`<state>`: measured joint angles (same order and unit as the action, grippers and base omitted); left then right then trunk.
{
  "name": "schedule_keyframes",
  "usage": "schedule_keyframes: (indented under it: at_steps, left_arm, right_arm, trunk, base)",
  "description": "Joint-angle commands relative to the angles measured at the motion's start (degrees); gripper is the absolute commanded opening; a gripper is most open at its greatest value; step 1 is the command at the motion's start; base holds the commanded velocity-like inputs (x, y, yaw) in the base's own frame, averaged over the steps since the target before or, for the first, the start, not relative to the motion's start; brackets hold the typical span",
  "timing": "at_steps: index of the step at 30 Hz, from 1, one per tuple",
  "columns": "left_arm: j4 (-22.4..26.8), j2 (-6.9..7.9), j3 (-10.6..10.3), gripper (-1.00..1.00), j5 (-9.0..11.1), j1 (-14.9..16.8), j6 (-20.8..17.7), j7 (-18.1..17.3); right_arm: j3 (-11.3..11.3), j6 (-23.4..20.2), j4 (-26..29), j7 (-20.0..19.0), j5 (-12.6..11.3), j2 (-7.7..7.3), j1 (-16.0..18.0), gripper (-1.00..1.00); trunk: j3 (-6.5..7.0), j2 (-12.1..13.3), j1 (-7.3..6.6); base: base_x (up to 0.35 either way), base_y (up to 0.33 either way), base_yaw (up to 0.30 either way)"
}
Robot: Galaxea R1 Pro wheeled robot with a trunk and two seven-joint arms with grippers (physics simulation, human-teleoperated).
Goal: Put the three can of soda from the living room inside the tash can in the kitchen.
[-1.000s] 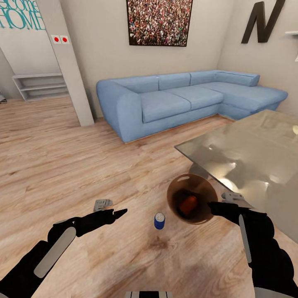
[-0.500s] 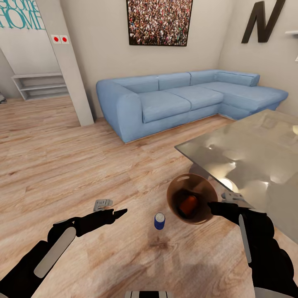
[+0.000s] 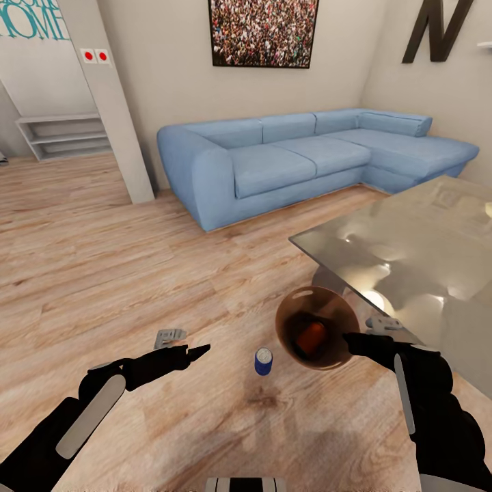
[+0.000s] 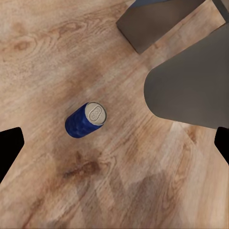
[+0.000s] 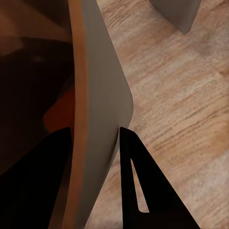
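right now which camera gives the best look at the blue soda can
The left wrist view: the blue can stands alone on the wood floor, silver top and side both clear. The head view shows it small, upright between the left gripper and the trash can. The right wrist view gives the bin's wall.

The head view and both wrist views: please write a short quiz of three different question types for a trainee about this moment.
1. True or false: the blue can stands upright on the wood floor.
2. What does the right gripper hold? A) the bin rim B) a blue can C) nothing
3. Fill in: an ____ can lies inside the trash can.

Key: 1 true; 2 A; 3 orange.
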<state>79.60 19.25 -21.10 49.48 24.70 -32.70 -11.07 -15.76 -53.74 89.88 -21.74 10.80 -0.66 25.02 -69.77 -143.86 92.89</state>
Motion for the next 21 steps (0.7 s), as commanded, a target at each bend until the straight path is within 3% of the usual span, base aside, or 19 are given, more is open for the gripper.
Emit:
schedule_keyframes:
  at_steps: [1,21]
  left_arm:
    - [0.01,0.0,0.0,1.0,0.0,0.0,0.0,0.0]
    - [0.03,0.0,-0.02,1.0,0.0,0.0,0.0,0.0]
  right_arm:
    - [0.03,-0.14,0.04,-0.07,-1.13,-0.01,0.02,-1.0]
    - [-0.06,-0.14,0.04,-0.06,-1.13,-0.02,0.02,-1.0]
  trunk:
    - [-0.08,-0.01,-0.01]
    - [-1.77,-0.01,-0.01]
  base:
    - [0.0,0.0,0.0]
    - [0.0,0.0,0.0]
